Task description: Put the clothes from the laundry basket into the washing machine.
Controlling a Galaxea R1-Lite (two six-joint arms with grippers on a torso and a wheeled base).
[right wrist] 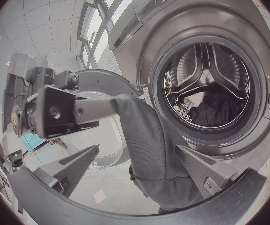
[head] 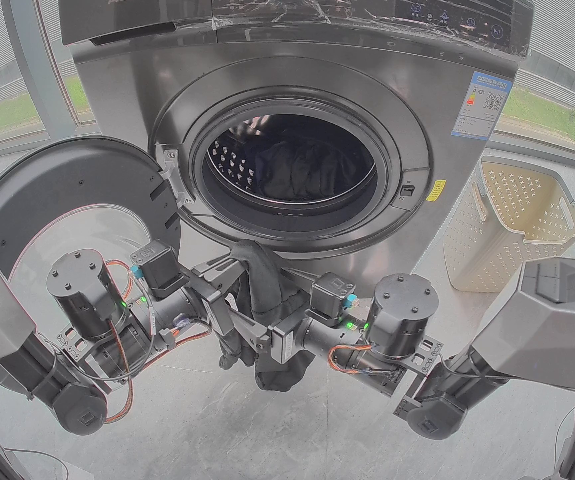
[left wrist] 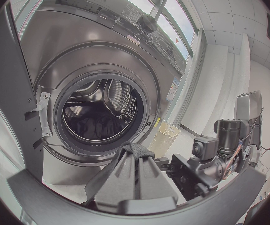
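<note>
You look onto a glossy grey marbled floor [head: 234, 428] that catches soft daylight. Tall windows [head: 7, 111] with grey frames wrap the corner behind, and green grass [head: 554, 118] lies outside them. To one side, plain white walls [left wrist: 216, 94] rise to a white tiled ceiling [left wrist: 235, 13].

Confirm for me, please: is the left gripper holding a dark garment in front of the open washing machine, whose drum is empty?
Not quite: the drum is not empty; dark clothes already lie in it, as the head view shows. The rest holds: the left gripper holds a dark garment in front of the open washing machine.
</note>
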